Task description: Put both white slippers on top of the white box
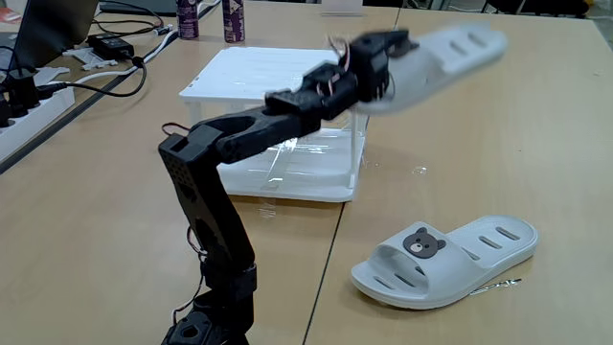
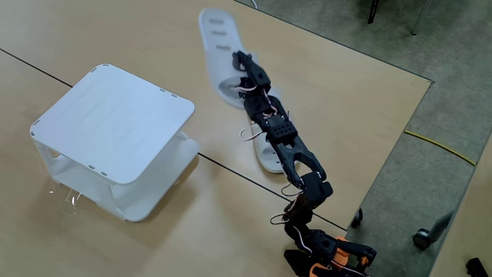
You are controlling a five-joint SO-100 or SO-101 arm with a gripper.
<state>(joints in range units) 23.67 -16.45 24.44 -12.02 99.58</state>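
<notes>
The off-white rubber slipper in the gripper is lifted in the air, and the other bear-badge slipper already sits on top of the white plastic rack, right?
Not quite. The other off-white rubber slipper lies on the wooden table, not on the white plastic rack, as a fixed view shows. The gripper does hold its slipper aloft.

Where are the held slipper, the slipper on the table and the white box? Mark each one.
held slipper (image 1: pixel 460 50), a fixed view, on its slotted footbed.
slipper on the table (image 1: pixel 479 244), a fixed view, on its footbed behind the bear badge.
white box (image 2: pixel 115 119), a fixed view, on its flat top.
</notes>
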